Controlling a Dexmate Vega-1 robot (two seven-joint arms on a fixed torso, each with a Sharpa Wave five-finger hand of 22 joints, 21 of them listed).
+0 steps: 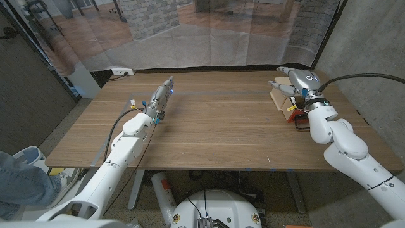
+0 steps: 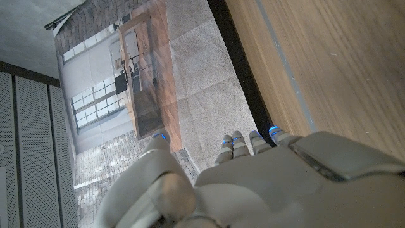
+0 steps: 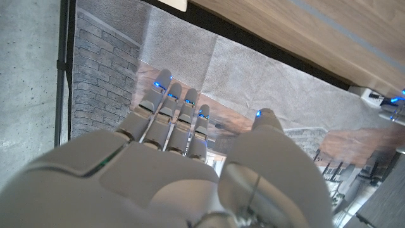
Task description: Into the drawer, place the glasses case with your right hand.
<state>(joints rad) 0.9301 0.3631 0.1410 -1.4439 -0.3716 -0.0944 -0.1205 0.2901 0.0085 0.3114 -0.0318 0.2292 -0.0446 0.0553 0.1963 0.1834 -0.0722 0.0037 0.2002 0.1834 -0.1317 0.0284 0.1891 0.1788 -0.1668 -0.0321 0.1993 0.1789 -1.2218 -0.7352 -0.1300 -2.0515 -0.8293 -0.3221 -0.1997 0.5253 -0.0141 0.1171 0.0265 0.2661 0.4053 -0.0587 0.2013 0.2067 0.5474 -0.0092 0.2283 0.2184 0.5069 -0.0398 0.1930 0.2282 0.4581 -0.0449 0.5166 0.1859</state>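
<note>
My right hand (image 1: pixel 297 83) hovers over a small light wooden drawer box (image 1: pixel 279 99) at the table's far right, fingers spread and holding nothing. The box is partly hidden under it. Beside my right wrist lies a red and dark item (image 1: pixel 292 109), with a dark loop (image 1: pixel 302 124) just in front; I cannot tell whether either is the glasses case. In the right wrist view that hand (image 3: pixel 177 164) has straight fingers and the thumb apart. My left hand (image 1: pixel 161 96) is on the far left of the table (image 1: pixel 215 130), fingers straight and holding nothing, as the left wrist view (image 2: pixel 253 183) also shows.
A printed backdrop curtain (image 1: pixel 209 31) hangs behind the table's far edge. A white power strip (image 1: pixel 120 72) lies at the table's far left corner. A person's jeans leg (image 1: pixel 19 180) shows at the bottom left. A grey wall (image 1: pixel 373 44) stands close on the right.
</note>
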